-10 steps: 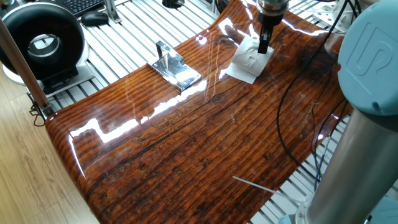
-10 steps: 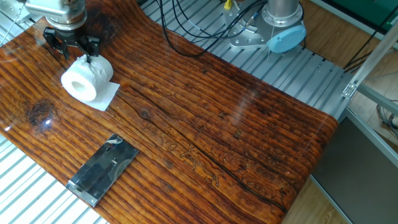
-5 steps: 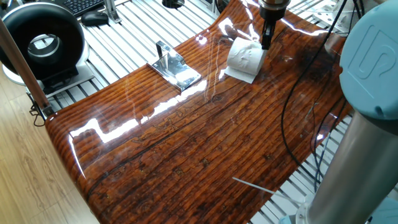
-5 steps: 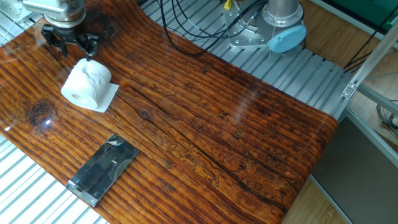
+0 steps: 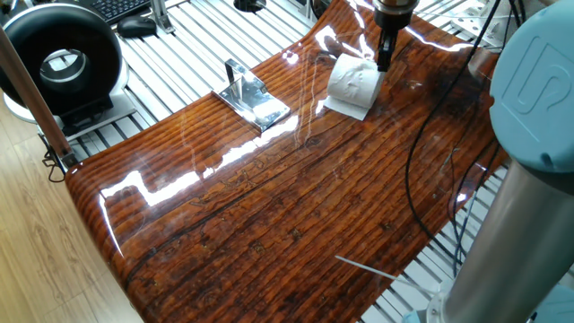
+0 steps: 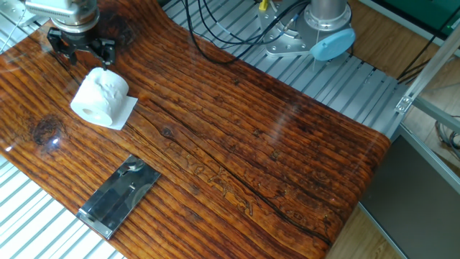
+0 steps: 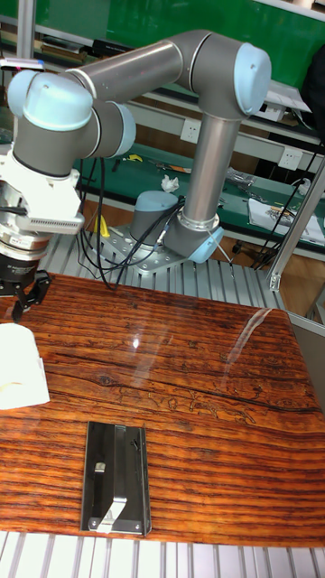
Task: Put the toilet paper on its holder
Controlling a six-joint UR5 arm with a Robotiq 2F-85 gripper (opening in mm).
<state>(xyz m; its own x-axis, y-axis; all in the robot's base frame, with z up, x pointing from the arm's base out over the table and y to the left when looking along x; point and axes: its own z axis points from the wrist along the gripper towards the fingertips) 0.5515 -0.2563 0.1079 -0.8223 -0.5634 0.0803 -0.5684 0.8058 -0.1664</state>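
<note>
The toilet paper [image 5: 353,82] is a white embossed roll lying on its side on the glossy wooden table, with a loose sheet spread under it. It also shows as the toilet paper [image 6: 99,97] and, at the left edge, the toilet paper [image 7: 18,368]. My gripper [image 6: 89,60] hangs just behind and above the roll, open, with nothing between its fingers. From the other side the gripper [image 5: 384,59] stands at the roll's far edge. The holder [image 5: 254,99], a chrome plate with a short bent bar, stands apart from the roll, nearer the table's edge, also seen as the holder [image 6: 121,196].
A large black ring-shaped device [image 5: 61,59] stands off the table on the slatted metal bench. Black cables [image 6: 215,39] trail over the table's far corner. The arm's base [image 6: 323,29] is bolted to the bench beyond the table.
A second ago my fingers were lower, at the roll. They have since risen off it, and the roll has turned slightly and lies free. Only my gripper has moved slightly in the last half second.
</note>
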